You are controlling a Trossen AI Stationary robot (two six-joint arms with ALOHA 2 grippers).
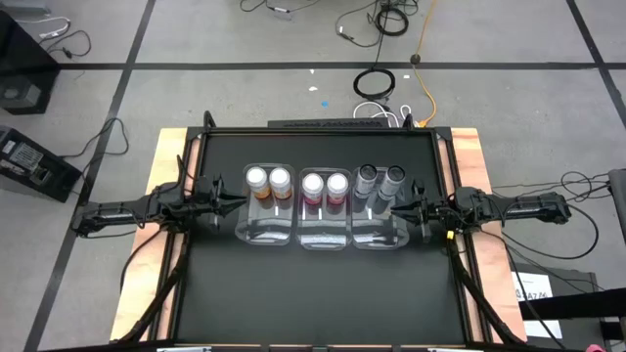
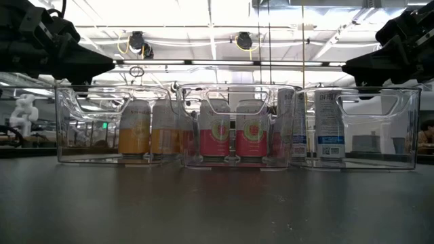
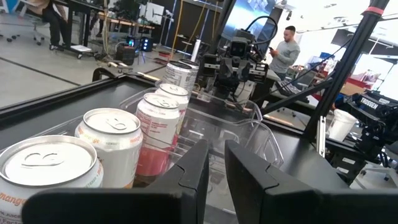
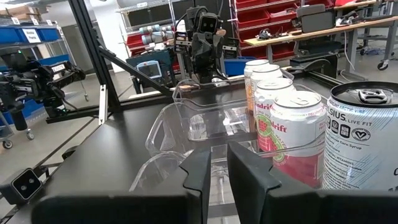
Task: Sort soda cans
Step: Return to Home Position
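Three clear bins stand side by side mid-table. The left bin (image 1: 266,223) holds two orange soda cans (image 1: 268,181), the middle bin (image 1: 325,227) two pink ones (image 1: 325,184), and the right bin (image 1: 380,227) two dark grey ones (image 1: 380,177). All cans stand upright on their bases at the bins' far ends. My left gripper (image 1: 240,198) hovers level just left of the bins, slightly open and holding nothing. My right gripper (image 1: 396,210) hovers level at the right bin's side, also slightly open and holding nothing (image 4: 214,180). In the low view both grippers hang above the bins' rims (image 2: 102,64) (image 2: 352,66).
The near halves of all three bins hold nothing. The black tabletop (image 1: 313,293) stretches bare toward the near edge. Cables lie on the floor beyond the far edge (image 1: 377,83). A person (image 3: 286,50) stands in the room past the table's right side.
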